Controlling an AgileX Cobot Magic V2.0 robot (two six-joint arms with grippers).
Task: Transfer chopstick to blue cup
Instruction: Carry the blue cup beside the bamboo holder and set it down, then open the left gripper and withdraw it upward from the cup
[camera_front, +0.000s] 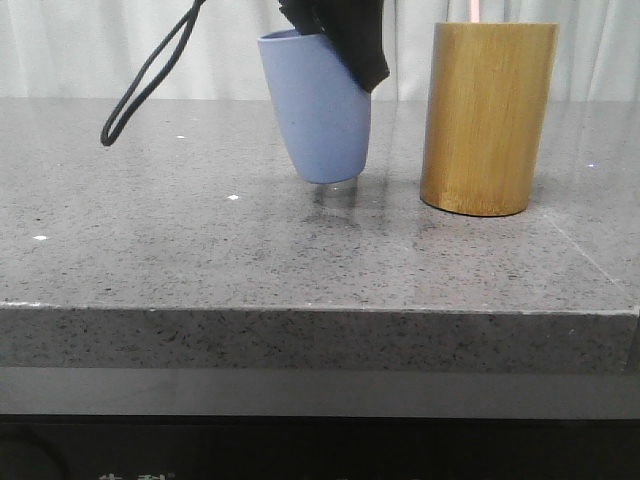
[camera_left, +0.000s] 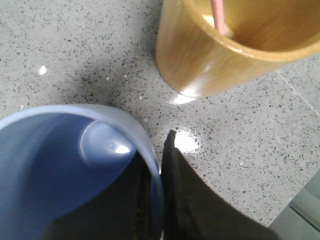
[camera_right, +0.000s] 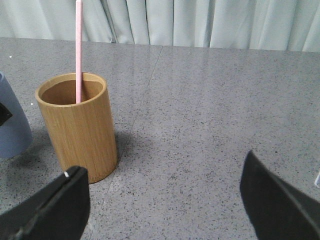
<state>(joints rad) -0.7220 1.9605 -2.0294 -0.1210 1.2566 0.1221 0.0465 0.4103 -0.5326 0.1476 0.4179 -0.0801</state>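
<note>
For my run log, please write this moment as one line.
left gripper: shut on blue cup, tilted | right gripper: open | chopstick: in bamboo cylinder

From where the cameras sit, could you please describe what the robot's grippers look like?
Both are matte black. The left gripper has tapered fingers and a looping black cable beside it. The right gripper shows broad, wedge-shaped black fingers; no markings visible.

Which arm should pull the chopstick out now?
Right. Its gripper is open and facing the bamboo holder with the chopstick standing in it. The left gripper is shut on the blue cup's rim, holding it tilted.
</note>
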